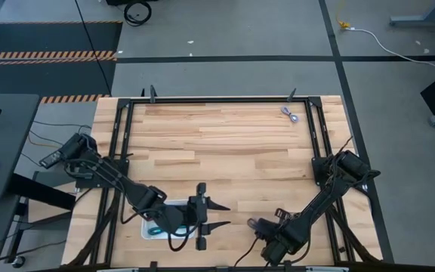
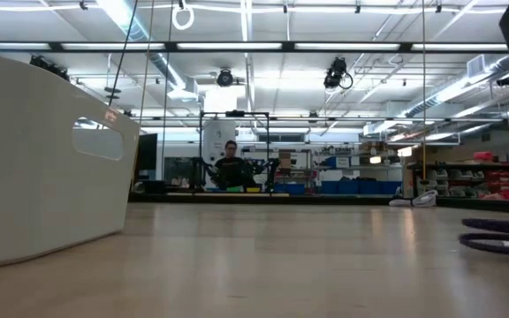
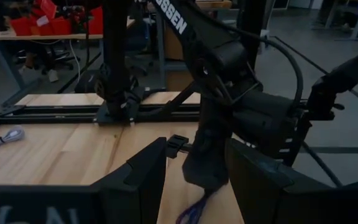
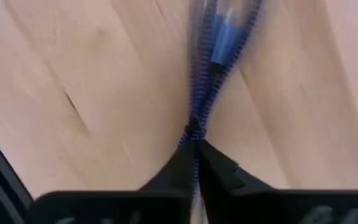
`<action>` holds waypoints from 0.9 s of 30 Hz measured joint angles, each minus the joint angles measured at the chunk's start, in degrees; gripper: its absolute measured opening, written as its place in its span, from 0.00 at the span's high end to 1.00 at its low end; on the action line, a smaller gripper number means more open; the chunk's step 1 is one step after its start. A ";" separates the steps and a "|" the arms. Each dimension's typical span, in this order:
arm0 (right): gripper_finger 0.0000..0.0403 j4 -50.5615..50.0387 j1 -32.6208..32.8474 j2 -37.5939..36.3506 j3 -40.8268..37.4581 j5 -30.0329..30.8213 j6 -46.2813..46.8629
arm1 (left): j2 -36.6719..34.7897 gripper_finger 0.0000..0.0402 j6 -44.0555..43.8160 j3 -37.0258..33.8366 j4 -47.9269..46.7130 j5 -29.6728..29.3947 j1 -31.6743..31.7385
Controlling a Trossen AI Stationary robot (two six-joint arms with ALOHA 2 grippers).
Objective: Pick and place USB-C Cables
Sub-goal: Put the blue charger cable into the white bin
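My right gripper [image 1: 254, 224] stands near the table's near edge, shut on the purple USB-C cable [image 4: 219, 37], which also shows in the left wrist view [image 3: 193, 211] and low at the right of the low view [image 2: 502, 234]. My left gripper [image 1: 223, 214] is open just left of it, over the right end of the white tray [image 1: 148, 227]; its fingers frame the right gripper [image 3: 202, 183]. A teal cable [image 1: 155, 230] lies in the tray. The silver-grey cable [image 1: 291, 114] lies flat near the far right corner. Green and dark red cables are not seen. My right gripper pinches the purple cable's strands [image 4: 194, 127] between its two fingertips, coming from above and slanting down. The bundle runs away from the tips along their line, its blue plug [image 4: 221, 34] at the far part. Whether it rests on the wood I cannot tell.
The white tray's wall [image 2: 42, 159] fills the left of the low view. A black frame [image 1: 225, 100] runs round the table. Bare wood [image 1: 225, 143] lies in the middle and far half. A person [image 2: 230, 163] sits far off in the room behind.
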 joint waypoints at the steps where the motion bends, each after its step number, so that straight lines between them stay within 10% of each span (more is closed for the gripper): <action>1: 0.98 -0.02 -0.09 0.00 0.00 0.74 -1.00 | 0.00 0.57 -0.01 0.00 0.15 -0.21 -0.03; 27: 1.00 -20.93 -0.79 -0.11 24.90 16.51 -12.37 | -0.02 0.57 2.13 0.00 0.95 -1.82 0.34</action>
